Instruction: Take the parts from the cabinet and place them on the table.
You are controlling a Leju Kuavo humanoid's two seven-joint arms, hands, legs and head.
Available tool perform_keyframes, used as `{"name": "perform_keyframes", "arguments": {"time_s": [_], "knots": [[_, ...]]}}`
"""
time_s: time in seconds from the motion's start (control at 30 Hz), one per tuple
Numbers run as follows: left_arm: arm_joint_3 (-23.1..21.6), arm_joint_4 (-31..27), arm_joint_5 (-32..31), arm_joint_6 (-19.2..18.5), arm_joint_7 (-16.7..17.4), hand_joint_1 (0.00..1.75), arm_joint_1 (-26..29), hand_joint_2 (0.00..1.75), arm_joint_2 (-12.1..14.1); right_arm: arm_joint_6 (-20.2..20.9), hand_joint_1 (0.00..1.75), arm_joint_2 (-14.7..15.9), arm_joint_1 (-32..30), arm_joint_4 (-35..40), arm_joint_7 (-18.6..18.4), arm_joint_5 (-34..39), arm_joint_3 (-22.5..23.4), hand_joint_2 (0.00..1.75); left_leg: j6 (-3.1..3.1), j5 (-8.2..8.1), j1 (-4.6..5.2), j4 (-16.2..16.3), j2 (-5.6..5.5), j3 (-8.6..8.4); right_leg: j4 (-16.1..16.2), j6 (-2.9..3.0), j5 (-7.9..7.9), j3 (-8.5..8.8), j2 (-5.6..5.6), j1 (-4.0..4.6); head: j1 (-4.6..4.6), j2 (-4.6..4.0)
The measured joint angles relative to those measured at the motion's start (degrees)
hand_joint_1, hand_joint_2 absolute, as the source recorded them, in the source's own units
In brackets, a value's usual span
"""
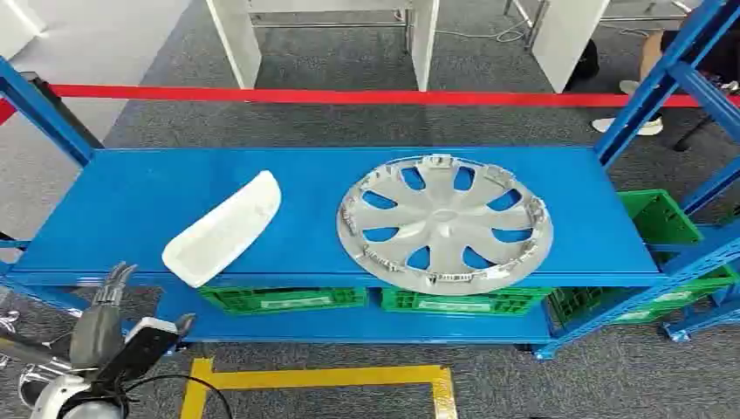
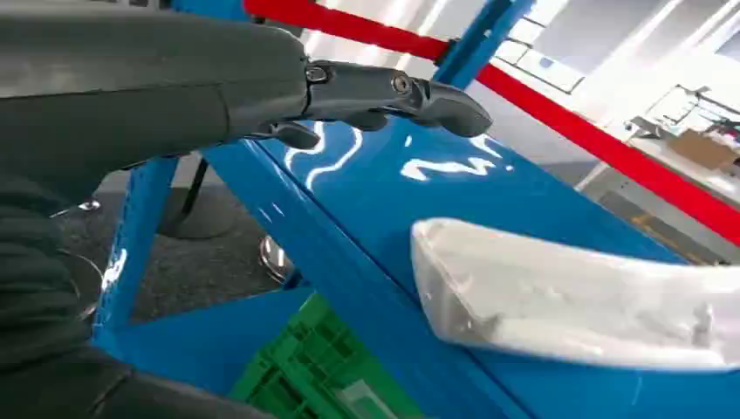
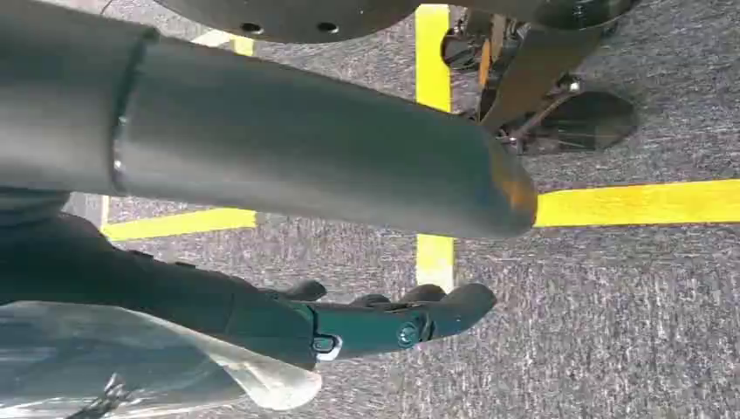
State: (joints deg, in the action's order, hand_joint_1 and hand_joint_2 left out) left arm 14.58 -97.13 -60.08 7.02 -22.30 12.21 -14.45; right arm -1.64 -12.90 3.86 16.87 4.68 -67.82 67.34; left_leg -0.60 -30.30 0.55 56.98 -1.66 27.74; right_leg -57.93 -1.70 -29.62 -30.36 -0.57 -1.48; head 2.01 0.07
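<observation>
Two parts lie on the blue shelf (image 1: 131, 201), neither yet picked up. At centre right of the head view sits the wheel cover (image 1: 445, 223), flat, its near edge hanging slightly past the shelf front, which should make it easy to grasp. Left of it, apart, the white curved part (image 1: 225, 229) lies slanted, one end at the front edge. At lower left, the left hand (image 1: 109, 301) hovers just short of the shelf, fingers spread, empty, probably lining up on that part. The right hand (image 3: 384, 323) hangs over grey floor, fingers loosely extended, holding nothing.

Hubcap (image 1: 445, 223), white trim (image 1: 222, 229) on shelf (image 1: 131, 201)
</observation>
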Motion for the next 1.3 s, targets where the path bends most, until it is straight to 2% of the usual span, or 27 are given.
{"name": "perform_keyframes", "arguments": {"time_s": [0.43,0.63,0.73,1.0,1.3], "knots": [[-7.6,2.7,-9.9,3.8,6.2,0.00,-1.4,1.75,5.0,0.2,0.00,0.4,0.0,0.3,-0.5,-1.1,0.3,0.00,0.00,0.00,0.00,0.0,0.00,0.00,0.0,0.00,0.00,0.00,0.00,0.00,0.02,0.00],[-9.8,3.2,-11.0,4.2,7.4,0.00,-2.1,1.75,7.2,0.3,0.00,0.7,0.0,0.3,-0.5,-1.4,0.8,0.00,0.00,0.00,0.00,0.0,0.00,0.00,0.0,0.00,0.00,0.00,-0.01,0.00,0.00,0.00],[-10.5,3.6,-11.9,4.7,9.1,0.00,-2.5,1.75,8.3,0.3,0.00,0.8,0.0,0.3,-0.5,-1.7,1.1,0.00,0.00,0.00,0.00,0.0,0.00,0.00,0.0,0.00,0.00,0.00,0.00,0.00,0.02,0.00],[-9.9,6.0,-13.5,4.8,11.9,0.00,-6.3,1.75,10.8,0.6,0.00,1.3,0.0,0.3,-0.4,-2.6,1.7,0.00,0.01,0.01,0.00,0.0,0.00,0.00,0.0,0.01,0.01,0.01,0.00,0.00,0.02,0.00],[-7.0,11.4,-15.1,5.0,12.9,0.00,-9.9,1.75,11.5,0.6,0.00,1.8,0.1,0.3,-0.1,-2.8,2.1,0.00,0.01,0.01,0.00,0.0,0.00,0.01,0.0,0.01,0.01,0.00,0.00,0.00,0.02,0.00]]}}
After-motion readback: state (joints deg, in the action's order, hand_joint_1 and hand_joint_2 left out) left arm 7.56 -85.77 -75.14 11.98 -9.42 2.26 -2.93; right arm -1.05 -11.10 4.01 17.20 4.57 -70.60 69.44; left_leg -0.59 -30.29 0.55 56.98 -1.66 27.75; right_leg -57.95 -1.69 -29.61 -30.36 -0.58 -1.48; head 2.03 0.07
